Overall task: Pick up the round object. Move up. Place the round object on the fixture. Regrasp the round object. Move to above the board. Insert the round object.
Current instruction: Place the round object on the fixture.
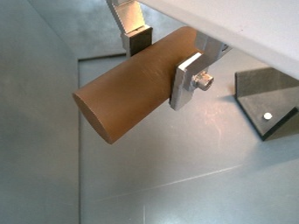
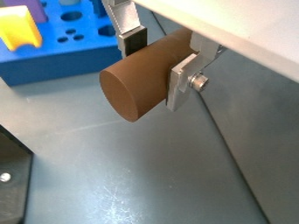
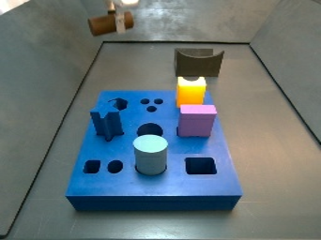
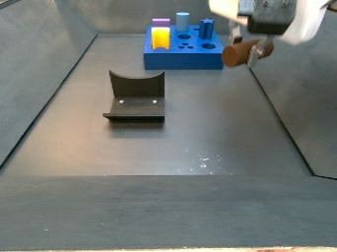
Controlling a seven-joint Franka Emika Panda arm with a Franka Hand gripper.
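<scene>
1. The gripper (image 1: 163, 59) is clamped on the round object (image 1: 131, 83), a reddish-brown cylinder peg held horizontally, clear of the floor.
2. Relative to the fixture (image 4: 134, 95), the peg (image 4: 238, 52) hangs raised and well apart, nearer the board (image 4: 182, 49).
3. It looks rigid, light and smooth; it may roll once released.
4. The fingers (image 2: 183, 80) grip near the middle, leaving both ends overhanging.

Reddish-brown round object (image 1: 131, 86) in the silver gripper (image 1: 165, 63) (dark pads); blue board (image 3: 157, 155); brown-black fixture (image 4: 134, 95).
</scene>
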